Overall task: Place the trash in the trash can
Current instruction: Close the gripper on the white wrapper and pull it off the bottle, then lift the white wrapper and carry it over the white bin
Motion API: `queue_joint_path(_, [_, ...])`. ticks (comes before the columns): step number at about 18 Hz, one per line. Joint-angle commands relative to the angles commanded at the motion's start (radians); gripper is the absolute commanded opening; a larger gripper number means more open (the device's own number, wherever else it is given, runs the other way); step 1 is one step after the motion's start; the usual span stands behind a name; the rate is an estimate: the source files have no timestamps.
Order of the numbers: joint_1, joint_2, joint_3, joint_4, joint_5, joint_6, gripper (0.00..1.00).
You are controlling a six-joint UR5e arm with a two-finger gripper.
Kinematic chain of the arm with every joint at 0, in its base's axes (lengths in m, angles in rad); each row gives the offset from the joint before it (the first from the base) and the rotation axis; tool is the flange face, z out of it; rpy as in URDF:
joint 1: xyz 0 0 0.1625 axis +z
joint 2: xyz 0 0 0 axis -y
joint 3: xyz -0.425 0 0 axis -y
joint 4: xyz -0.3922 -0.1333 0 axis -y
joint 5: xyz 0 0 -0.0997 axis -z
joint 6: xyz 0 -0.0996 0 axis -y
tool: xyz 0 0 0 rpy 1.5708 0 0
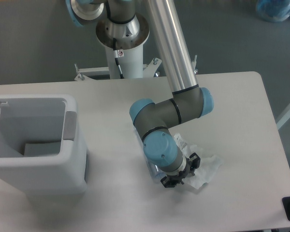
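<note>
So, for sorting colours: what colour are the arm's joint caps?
Light blue caps on grey joint housings, clearest in the fixed camera view.

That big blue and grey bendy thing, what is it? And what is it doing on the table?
It is a robot arm. There is only one picture, taken by a camera fixed up high, looking down at a white table. The arm is made of grey tubes with blue caps at the joints, so it can bend a bit like your elbow. At its tip is a small black gripper with two fingers for picking things up. Right now the gripper is down at a crumpled white plastic wrapper lying on the table. I cannot tell whether it has pinched it yet. Under the arm you can just see part of a clear plastic bottle. On the left stands a big white trash can, where the rubbish is meant to go.
</note>
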Motion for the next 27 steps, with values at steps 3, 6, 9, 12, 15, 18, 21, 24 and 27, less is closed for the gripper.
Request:
queue_joint_path(3, [0.009, 0.008, 0.002, 0.005, -0.018, 0.005, 0.0])
queue_joint_path(6, [0.012, 0.018, 0.006, 0.006, -0.034, 0.006, 0.0])
queue_joint_path(9, [0.025, 0.041, 0.02, 0.008, -0.035, 0.008, 0.0])
queue_joint_path(12, [0.043, 0.086, 0.029, 0.008, -0.069, 0.008, 0.0])
queue_joint_path(15, [0.061, 0.141, 0.029, 0.008, -0.092, 0.008, 0.0])
queue_joint_path(18, [0.072, 0.189, 0.046, 0.008, -0.135, 0.008, 0.0])
queue_joint_path(21, [0.098, 0.228, 0.089, 0.009, -0.224, 0.003, 0.0])
queue_joint_path(24, [0.118, 0.27, 0.104, 0.009, -0.339, 0.002, 0.0])
queue_joint_path(27, [0.133, 0.316, 0.118, 0.015, -0.498, 0.008, 0.0])
